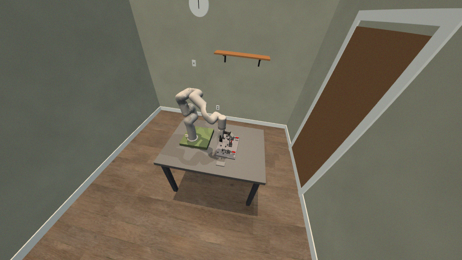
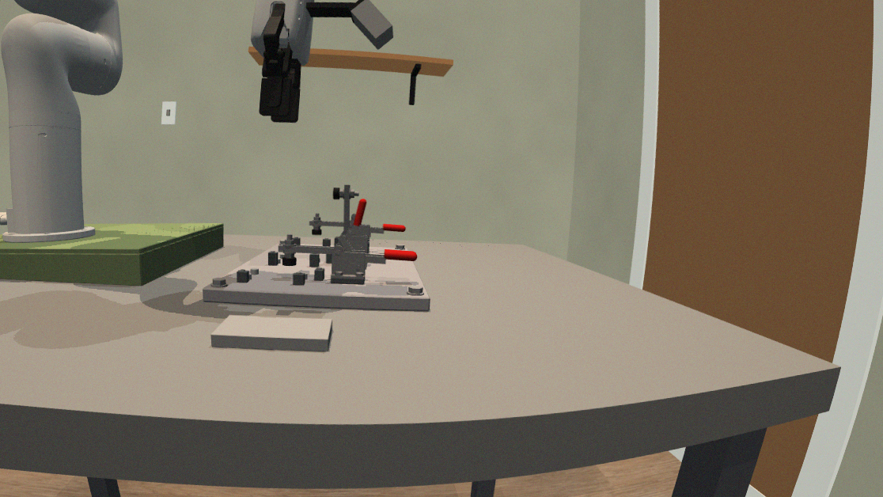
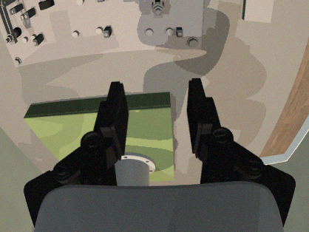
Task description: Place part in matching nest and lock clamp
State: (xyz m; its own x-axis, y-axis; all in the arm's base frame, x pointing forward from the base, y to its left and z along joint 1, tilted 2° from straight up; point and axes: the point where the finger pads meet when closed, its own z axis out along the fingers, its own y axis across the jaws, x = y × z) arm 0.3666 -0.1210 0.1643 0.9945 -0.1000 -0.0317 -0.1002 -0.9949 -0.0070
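The fixture (image 3: 98,11) carries three clamps with red handles. The near handle (image 2: 399,254) and the far one (image 2: 393,227) lie level. The middle handle (image 2: 359,211) stands up and its bar is raised. My gripper (image 2: 281,117) hangs high above the fixture's left side, fingers pointing down. The fingers stand half apart with nothing between them.
The arm's green base block (image 2: 111,247) stands left of the fixture, close to it. The table's front and right edges lie beyond the part. A wooden wall shelf (image 2: 370,62) is far behind the gripper.
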